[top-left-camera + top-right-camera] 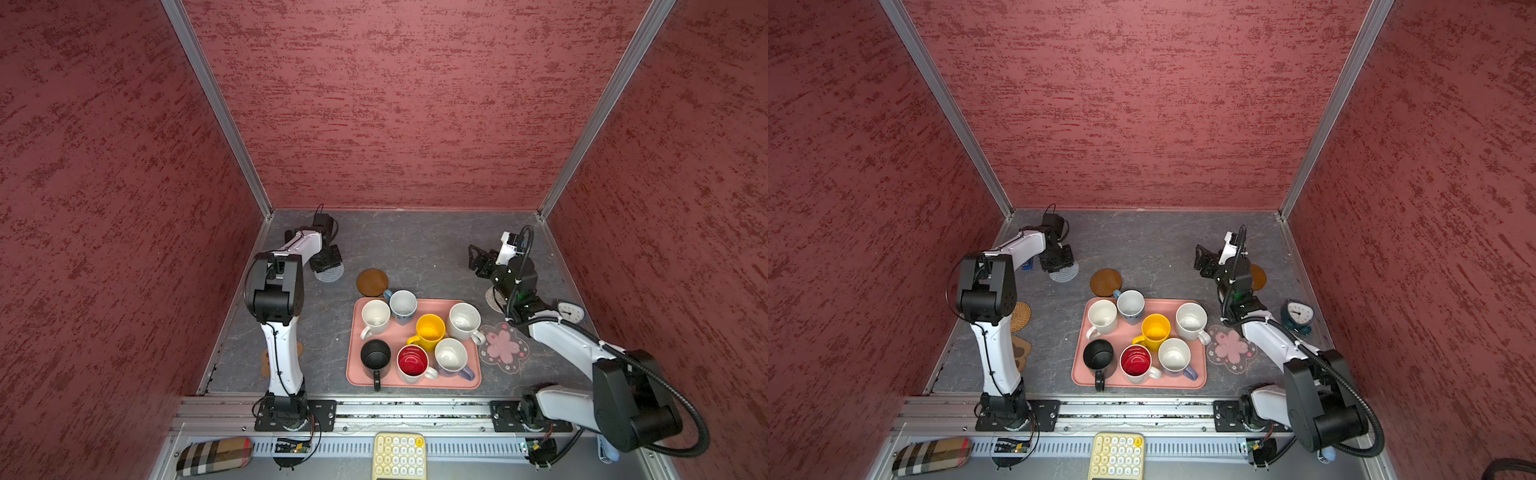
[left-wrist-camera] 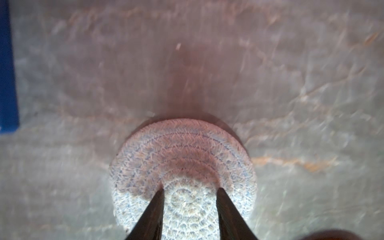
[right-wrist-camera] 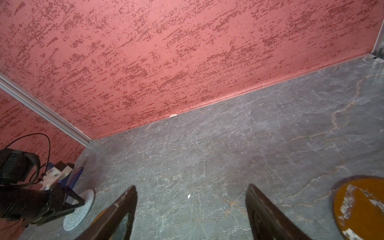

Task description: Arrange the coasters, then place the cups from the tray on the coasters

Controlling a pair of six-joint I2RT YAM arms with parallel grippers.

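Observation:
My left gripper (image 1: 328, 264) (image 2: 190, 190) hangs open just over the grey woven coaster (image 1: 330, 273) (image 2: 182, 158), which lies flat at the back left. A brown disc (image 1: 372, 282) lies behind the pink tray (image 1: 415, 384). On the tray stand several cups: two white (image 1: 375, 318) (image 1: 464, 321), blue (image 1: 403, 305), yellow (image 1: 430, 330), black (image 1: 375, 356), red-inside (image 1: 412, 361) and lavender (image 1: 452, 355). My right gripper (image 1: 476, 257) (image 3: 190, 187) is open and empty above bare table. Another brown disc (image 1: 1258, 276) (image 3: 361, 207) lies beside it.
A pink flower coaster (image 1: 503, 348) lies right of the tray, a beige woven one (image 1: 494, 299) partly under the right arm. Wicker (image 1: 1020, 316) and paw (image 1: 1021, 351) coasters lie by the left arm. A clock (image 1: 570, 312) stands far right, a keypad (image 1: 399, 455) in front.

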